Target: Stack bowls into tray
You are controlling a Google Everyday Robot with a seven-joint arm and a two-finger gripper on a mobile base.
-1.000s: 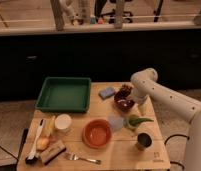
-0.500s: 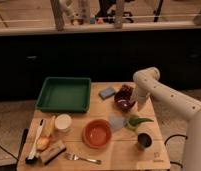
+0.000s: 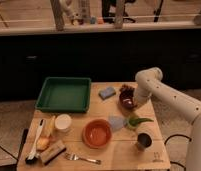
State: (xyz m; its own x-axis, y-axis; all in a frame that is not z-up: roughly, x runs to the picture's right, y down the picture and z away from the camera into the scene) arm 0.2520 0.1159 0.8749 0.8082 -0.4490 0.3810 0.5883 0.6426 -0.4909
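The small dark-maroon bowl (image 3: 125, 101) sits on the wooden table at the back right. My gripper (image 3: 134, 103) hangs from the white arm (image 3: 149, 80) and is down at the bowl's right rim. The wider orange bowl (image 3: 97, 133) stands upright in the front middle of the table, apart from the gripper. The green tray (image 3: 45, 95) lies at the back left of the table with nothing in it.
A blue sponge (image 3: 107, 92) lies between the tray and the maroon bowl. A white cup (image 3: 62, 122), a brush (image 3: 34, 145) and a fork (image 3: 84, 159) are at the front left. A green item (image 3: 136, 120) and a dark metallic cup (image 3: 143, 141) are at the front right.
The arm has shifted only slightly at the maroon bowl. The maroon bowl has moved slightly to the right; the orange bowl and the tray have not moved.
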